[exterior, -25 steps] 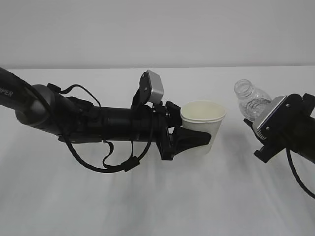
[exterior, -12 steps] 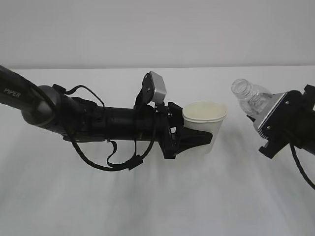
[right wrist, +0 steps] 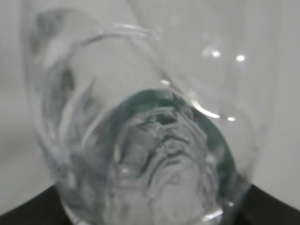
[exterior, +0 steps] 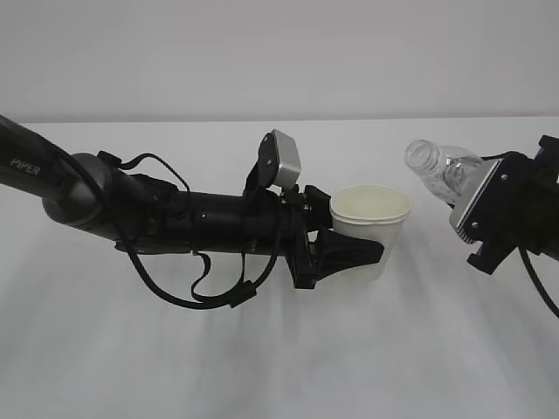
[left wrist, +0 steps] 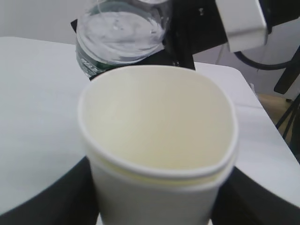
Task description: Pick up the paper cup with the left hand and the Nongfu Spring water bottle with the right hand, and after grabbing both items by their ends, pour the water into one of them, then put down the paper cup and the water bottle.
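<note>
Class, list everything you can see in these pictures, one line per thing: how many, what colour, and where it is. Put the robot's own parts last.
paper cup: one, cream, upright, held between the fingers of the left gripper, centre of the exterior view.
Nongfu Spring water bottle: one, clear, capless, tilted with its neck toward the cup, held at the right.
table: one, white, under both arms.
wall: one, pale grey, behind the table.
left gripper: one, black, closed on the cup.
right gripper: one, black, closed on the bottle, its fingers hidden behind its grey camera box in the exterior view.
</note>
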You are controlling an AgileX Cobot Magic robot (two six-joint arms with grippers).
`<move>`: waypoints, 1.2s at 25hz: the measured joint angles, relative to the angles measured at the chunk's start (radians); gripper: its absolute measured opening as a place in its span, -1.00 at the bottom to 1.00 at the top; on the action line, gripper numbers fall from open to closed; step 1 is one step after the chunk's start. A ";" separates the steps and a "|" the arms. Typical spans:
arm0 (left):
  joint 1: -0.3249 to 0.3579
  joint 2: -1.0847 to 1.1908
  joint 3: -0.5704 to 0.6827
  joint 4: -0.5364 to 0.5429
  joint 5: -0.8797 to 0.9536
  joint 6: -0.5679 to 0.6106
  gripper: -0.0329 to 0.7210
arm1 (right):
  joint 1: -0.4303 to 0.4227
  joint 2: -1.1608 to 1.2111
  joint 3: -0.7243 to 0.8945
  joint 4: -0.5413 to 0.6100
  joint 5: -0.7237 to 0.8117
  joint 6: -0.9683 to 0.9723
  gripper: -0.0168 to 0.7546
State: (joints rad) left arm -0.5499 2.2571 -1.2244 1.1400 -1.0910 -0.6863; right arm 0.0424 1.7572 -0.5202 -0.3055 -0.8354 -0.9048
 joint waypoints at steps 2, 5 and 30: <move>0.000 0.000 0.000 0.002 0.000 0.000 0.29 | 0.000 0.000 0.000 0.006 0.000 -0.021 0.13; 0.000 0.000 0.000 0.004 -0.006 0.000 0.29 | 0.000 0.000 0.000 0.023 0.000 -0.050 0.13; -0.021 0.028 -0.059 0.010 0.044 0.000 0.29 | 0.000 -0.001 0.000 0.094 0.000 -0.201 0.13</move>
State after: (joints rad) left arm -0.5711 2.2849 -1.2838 1.1496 -1.0472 -0.6863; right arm 0.0424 1.7566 -0.5202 -0.2115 -0.8354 -1.1057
